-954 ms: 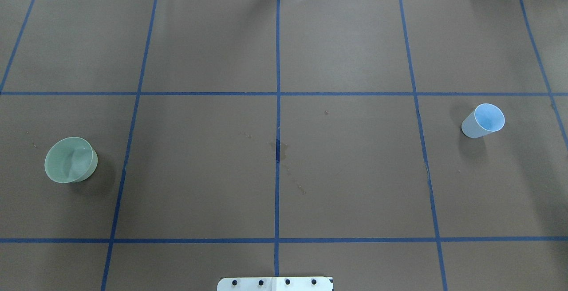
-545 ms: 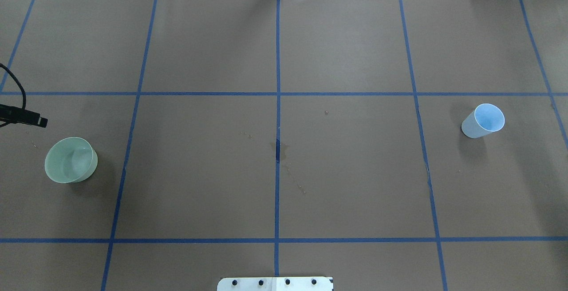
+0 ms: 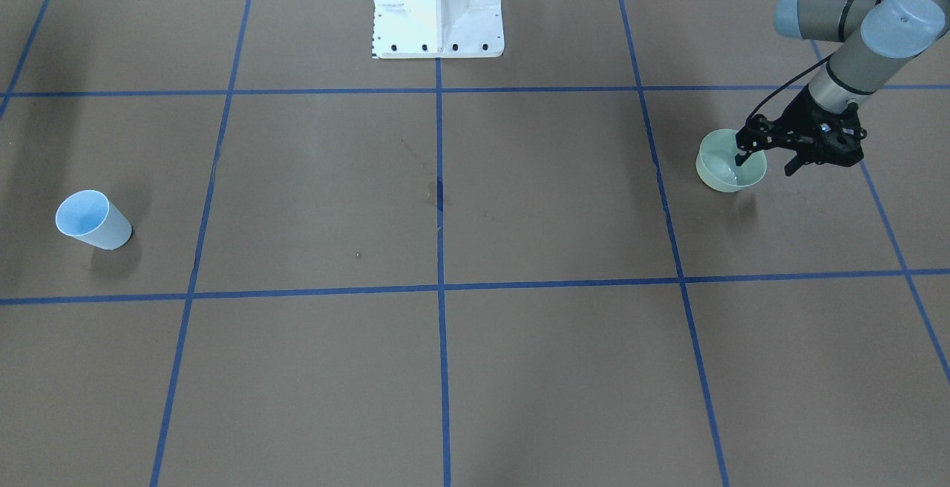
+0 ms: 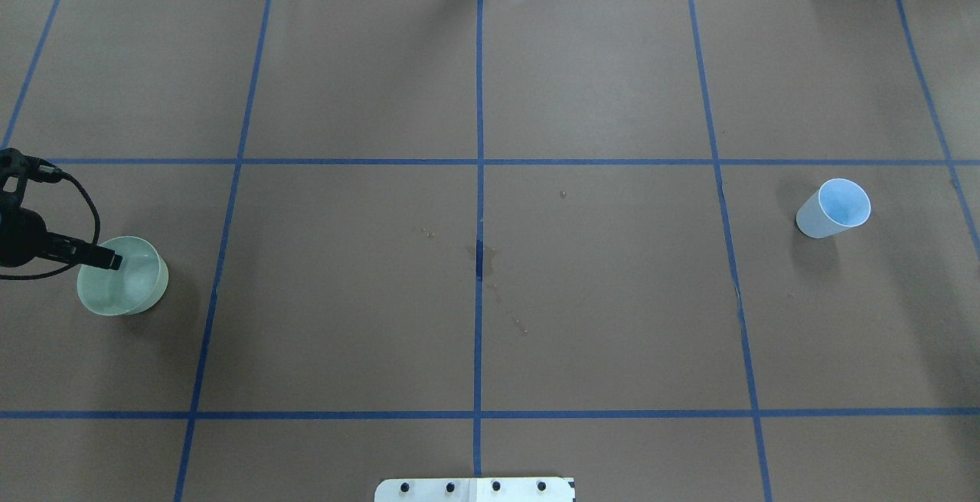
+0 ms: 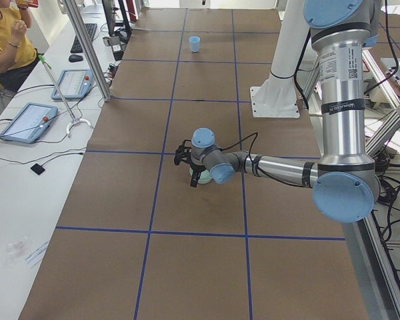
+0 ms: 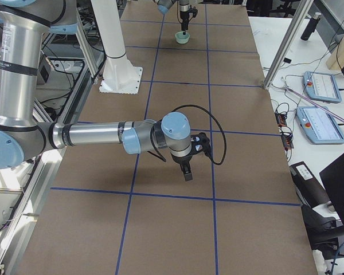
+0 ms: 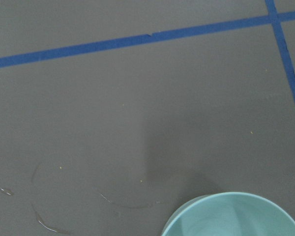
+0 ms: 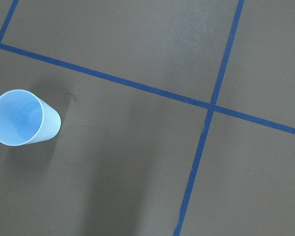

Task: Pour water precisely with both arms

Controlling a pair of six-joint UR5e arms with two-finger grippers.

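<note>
A pale green cup (image 3: pixel 731 164) stands on the brown table and also shows in the overhead view (image 4: pixel 126 280). A faint glint of water (image 3: pixel 726 172) lies in it. My left gripper (image 3: pixel 764 166) is open and straddles the cup's wall, with one fingertip (image 4: pixel 109 260) over the rim. A light blue cup (image 3: pixel 93 220) stands at the opposite end of the table and shows in the right wrist view (image 8: pixel 22 118). My right gripper (image 6: pixel 186 167) shows only in the exterior right view, above bare table. I cannot tell whether it is open or shut.
The white bolted pedestal (image 3: pixel 438 4) stands at the robot's side of the table. Small wet marks (image 4: pixel 482 261) lie at the table's centre. Blue tape lines divide the mat. An operator's desk with tablets (image 5: pixel 27 120) runs along the far side.
My left gripper has come in from the overhead view's left edge and moved down to the green cup, one finger now over its rim. Both cups have stayed put.
</note>
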